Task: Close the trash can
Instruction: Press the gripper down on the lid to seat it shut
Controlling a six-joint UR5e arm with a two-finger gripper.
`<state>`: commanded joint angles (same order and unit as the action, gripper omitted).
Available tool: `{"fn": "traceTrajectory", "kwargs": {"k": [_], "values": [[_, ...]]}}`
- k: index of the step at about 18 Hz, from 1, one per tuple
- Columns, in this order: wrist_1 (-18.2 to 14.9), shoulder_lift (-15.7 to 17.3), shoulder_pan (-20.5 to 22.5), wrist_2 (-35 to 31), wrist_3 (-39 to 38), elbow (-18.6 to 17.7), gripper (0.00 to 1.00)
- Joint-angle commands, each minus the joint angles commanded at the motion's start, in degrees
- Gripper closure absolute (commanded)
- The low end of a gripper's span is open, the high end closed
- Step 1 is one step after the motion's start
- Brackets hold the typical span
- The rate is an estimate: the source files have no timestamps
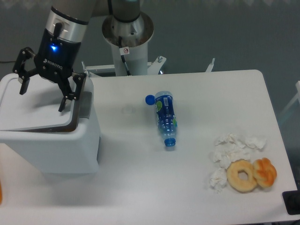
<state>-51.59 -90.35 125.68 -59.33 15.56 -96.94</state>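
Where the white table (197, 187) meets its left edge stands the large white boxy plastic trash can (51, 145) with rounded corners, the biggest item on view. Its flat white hinged lid (33, 105) lies tilted over the opening, not fully seated; a dark gap shows beneath the lid's near and right edges, and a grey latch panel (85, 104) sits on the right rim. Above the lid hangs the black two-finger gripper (42, 96), fingers spread wide apart and holding nothing, one fingertip toward the lid's left side, the other near its right edge beside the latch panel; whether either tip touches the lid cannot be told. A blue light glows on the gripper's black body, below a silver wrist section. Behind the table rises the arm's grey cylindrical base pedestal (127, 35). Mid-table, well apart from the can, lies a clear plastic bottle with blue label (166, 117) on its side, with a loose blue cap (149, 99) just beside its far end. Near the right front corner: a cluster of crumpled white tissues (232, 150), a pale ring doughnut (242, 175) touching them, and a golden-orange pastry (265, 171) beside the doughnut.
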Motion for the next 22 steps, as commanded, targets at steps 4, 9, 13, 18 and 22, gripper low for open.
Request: {"fn": "traceTrajectory", "kwargs": {"k": [4,9,13,18,22], "values": [[0.0,-0.09,-0.09,0.0,0.26,-0.35,0.0],[0.0,-0.09,0.0,0.09,1.67,-0.97,0.0],[0.0,-0.17,0.09,0.09,2.02,-1.32,0.0],[0.0,-0.18,0.17,0.0,2.11,-1.41,0.0],[-0.09,-0.18,0.26,0.0,2.2,-1.67,0.0]]}}
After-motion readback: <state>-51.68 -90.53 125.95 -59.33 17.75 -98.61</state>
